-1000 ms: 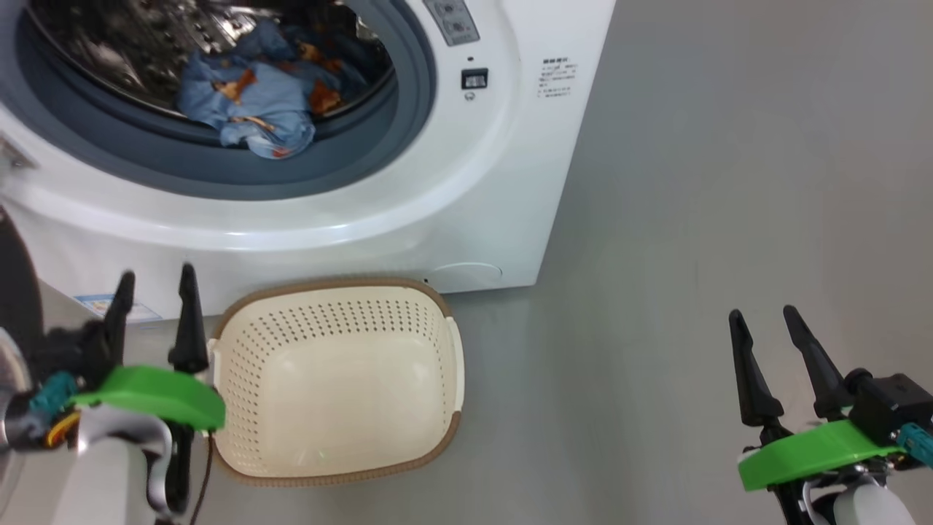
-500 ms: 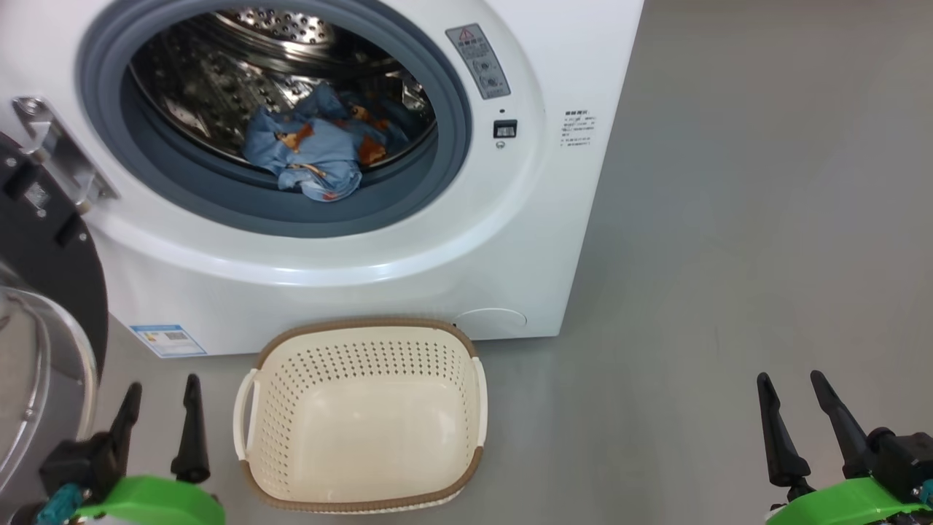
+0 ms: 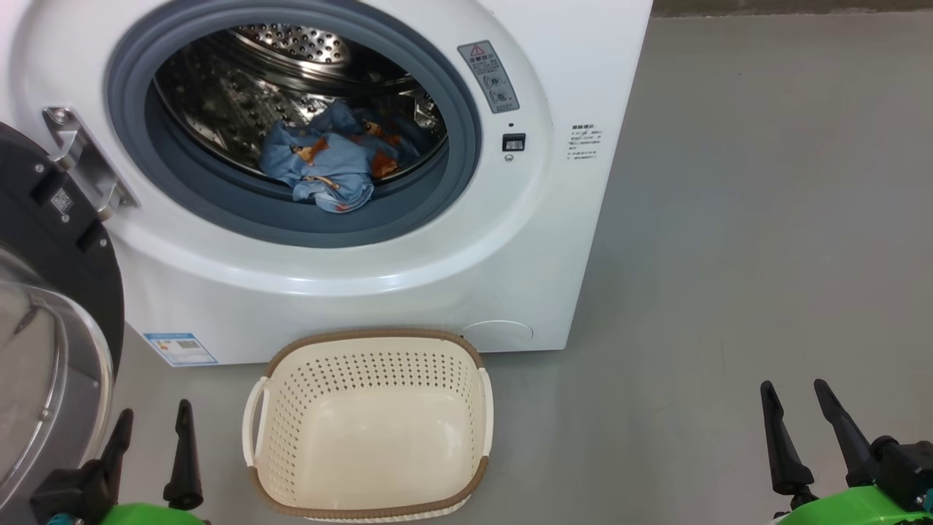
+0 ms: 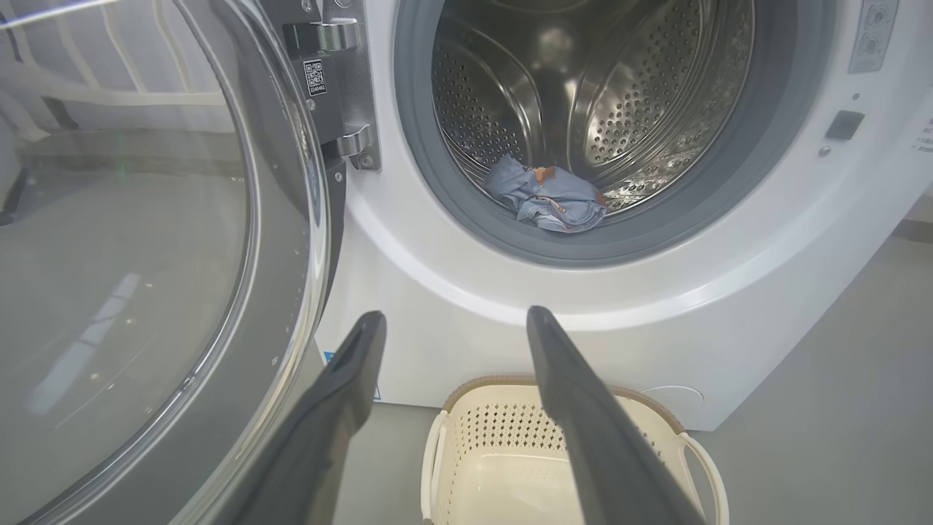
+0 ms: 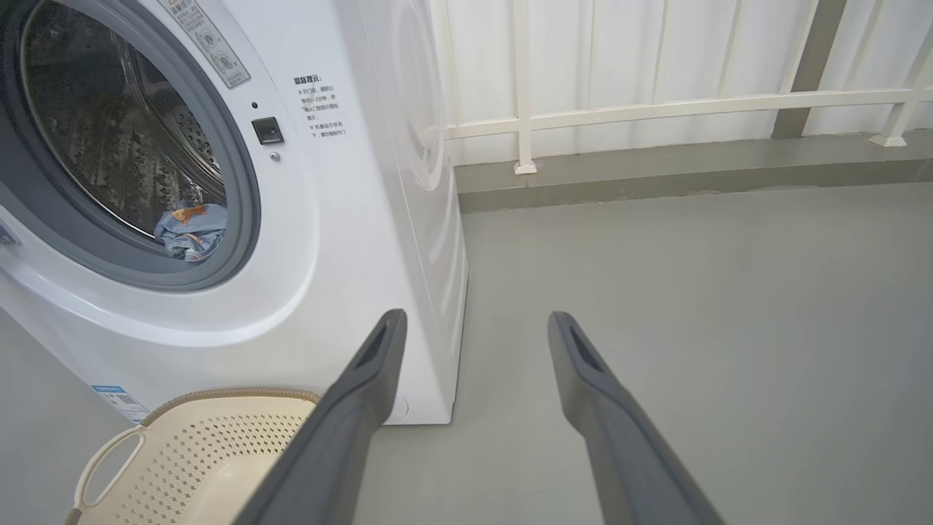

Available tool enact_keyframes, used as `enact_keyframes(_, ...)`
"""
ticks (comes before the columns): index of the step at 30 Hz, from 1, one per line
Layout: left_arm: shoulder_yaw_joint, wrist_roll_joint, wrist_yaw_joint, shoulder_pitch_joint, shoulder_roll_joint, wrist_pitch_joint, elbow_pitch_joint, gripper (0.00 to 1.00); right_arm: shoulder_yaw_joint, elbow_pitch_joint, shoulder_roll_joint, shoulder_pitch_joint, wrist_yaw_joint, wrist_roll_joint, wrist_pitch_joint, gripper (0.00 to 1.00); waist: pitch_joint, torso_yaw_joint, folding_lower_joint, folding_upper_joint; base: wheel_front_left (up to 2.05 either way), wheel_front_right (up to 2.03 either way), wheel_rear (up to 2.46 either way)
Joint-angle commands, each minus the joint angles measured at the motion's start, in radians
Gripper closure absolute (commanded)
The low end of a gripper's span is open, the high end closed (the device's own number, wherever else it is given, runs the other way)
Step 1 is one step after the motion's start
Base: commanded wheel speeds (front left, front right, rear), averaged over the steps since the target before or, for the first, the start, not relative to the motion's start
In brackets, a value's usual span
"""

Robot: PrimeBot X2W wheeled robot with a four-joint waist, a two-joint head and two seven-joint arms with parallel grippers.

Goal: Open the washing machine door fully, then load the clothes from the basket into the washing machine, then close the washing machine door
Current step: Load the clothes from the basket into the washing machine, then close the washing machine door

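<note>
Far left: the door [image 3: 62, 240] stands swung open on its metal hinge [image 3: 84, 157], its glass bowl bulging toward me, fully off the opening.

Lower left: my left gripper [image 3: 154, 414] hangs just beside the door's glass, above the floor [image 3: 765, 219]. Its fingers [image 4: 346, 386] are spread wide with nothing between them. It touches neither door nor basket. In the left wrist view these fingers point at the washer's lower front.

A small blue sticker [image 3: 180, 348] sits at the lower left corner of the washer [image 3: 554, 219], just above the floor.

Centre: the washer's opening is uncovered. A grey ring [image 3: 455, 189] surrounds the perforated steel drum [image 3: 240, 95]. The clothes [image 3: 328, 164] lie in one crumpled heap on the bottom of the drum, at its front lip; the lowest fold appears to touch the ring's inner edge.

Below the opening: the basket [image 3: 372, 337] stands upright on the floor, just in front of the washer's base, its bottom bare. Whether its far rim touches the washer I cannot tell.

Lower right: my right gripper [image 3: 793, 386] hangs above the floor, fingers spread wide and holding nothing, well apart from basket and washer.

Far right, in the right wrist view: a white railing [image 5: 656, 109] runs along the wall behind the washer's side.
</note>
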Motion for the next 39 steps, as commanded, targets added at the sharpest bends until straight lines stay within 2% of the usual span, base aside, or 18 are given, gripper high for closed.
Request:
enact_keyframes(1,0.036,0.007,-0.003,-0.012,0.017,-0.006,-0.029,0.0,0.021,-0.024,-0.01,0.01,0.002,0.004,-0.005,0.0,-0.004,-0.001,0.0,0.0,0.0,0.0,0.0)
enact_keyframes(19,0.014,-0.014,-0.003,-0.006,0.021,-0.006,-0.027,0.0,0.024,-0.025,-0.004,0.011,0.002,0.006,-0.005,0.0,-0.002,0.0,0.0,0.0,-0.04,0.04,0.0)
enact_keyframes(39,-0.018,-0.051,-0.003,0.001,0.034,-0.006,-0.046,0.0,0.021,-0.026,-0.002,0.007,0.002,0.008,-0.005,0.0,-0.005,0.013,0.0,0.0,-0.85,0.85,0.0)
